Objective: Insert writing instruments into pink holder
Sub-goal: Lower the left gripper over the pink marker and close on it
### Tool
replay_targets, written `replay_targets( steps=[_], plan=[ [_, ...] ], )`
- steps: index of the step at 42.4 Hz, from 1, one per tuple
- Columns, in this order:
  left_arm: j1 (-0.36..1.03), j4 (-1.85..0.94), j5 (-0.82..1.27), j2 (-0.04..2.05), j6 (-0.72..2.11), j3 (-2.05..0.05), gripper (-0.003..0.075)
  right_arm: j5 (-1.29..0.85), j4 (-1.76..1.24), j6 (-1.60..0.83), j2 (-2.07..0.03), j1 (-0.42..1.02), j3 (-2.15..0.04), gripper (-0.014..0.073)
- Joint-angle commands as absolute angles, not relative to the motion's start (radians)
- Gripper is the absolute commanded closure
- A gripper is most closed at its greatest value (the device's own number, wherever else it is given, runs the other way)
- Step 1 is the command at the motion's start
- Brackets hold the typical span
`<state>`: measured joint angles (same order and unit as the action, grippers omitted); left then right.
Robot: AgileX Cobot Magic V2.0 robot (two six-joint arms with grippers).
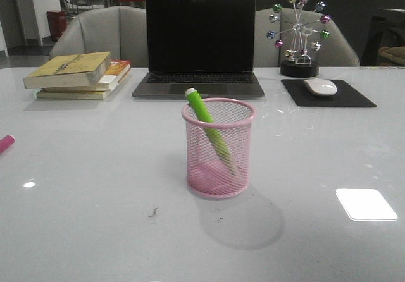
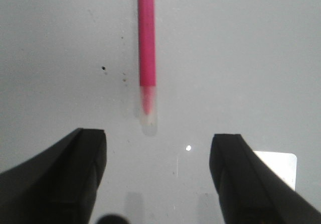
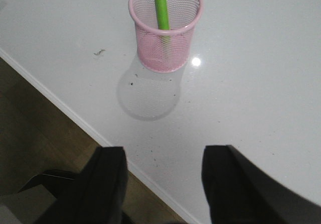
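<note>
The magenta pen [image 2: 146,43] lies flat on the white table [image 1: 76,187] at the far left, only its tip showing at the edge of the front view. In the left wrist view it lies ahead of the left gripper [image 2: 158,176], lengthwise along the line of approach, its pale end nearest the jaws and sitting a little to one side of the gap's middle. The left jaws stand wide apart and hold nothing. Because the pen points into the gap rather than across it, a straight close would likely catch only the tapered pale end or nudge the pen sideways and set it rolling on the glossy top; the wrist probably needs to advance over the barrel first. In the middle of the table the pink holder [image 1: 218,149] stands upright, with the lime green pen [image 1: 210,130] already inside, leaning so its white end rests against the rim on the robot's left. That lean narrows the free opening on the side the magenta pen would come from, so a low or tilted entry could knock the green pen or tip the light mesh cup. The right gripper [image 3: 163,181] hovers over the table's near edge, holder well ahead of its wide, empty jaws, clear for now but a possible obstruction if both arms converge.
</note>
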<state>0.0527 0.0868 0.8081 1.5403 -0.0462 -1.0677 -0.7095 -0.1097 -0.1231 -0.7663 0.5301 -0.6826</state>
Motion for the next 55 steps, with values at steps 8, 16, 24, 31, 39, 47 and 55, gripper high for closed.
replay_targets(
  steps=[8, 16, 24, 31, 39, 47, 55],
  plan=[
    [0.029, 0.067, 0.782, 1.757, -0.026, -1.273, 0.0224, -0.637, -0.108, -0.133, -0.757, 0.529, -0.71, 0.0138],
    [0.029, 0.023, 0.791, 1.892, 0.018, -1.39, 0.0224, -0.637, -0.108, -0.133, -0.757, 0.529, -0.71, 0.0138],
    [0.029, 0.021, 0.81, 1.972, 0.02, -1.475, 0.0224, -0.638, -0.108, -0.133, -0.757, 0.529, -0.71, 0.0138],
    [0.029, 0.021, 0.813, 2.006, 0.02, -1.508, 0.0225, -0.638, -0.108, -0.133, -0.757, 0.529, -0.71, 0.0138],
    [0.029, 0.033, 0.813, 2.016, 0.02, -1.514, 0.0255, -0.638, -0.108, -0.133, -0.757, 0.529, -0.71, 0.0138],
    [0.029, 0.042, 0.823, 2.016, 0.02, -1.514, 0.0288, -0.638, -0.108, -0.133, -0.757, 0.529, -0.71, 0.0138],
    [0.029, 0.042, 0.837, 2.04, 0.02, -1.518, 0.0288, -0.638, -0.108, -0.133, -0.757, 0.529, -0.71, 0.0138]
  ],
)
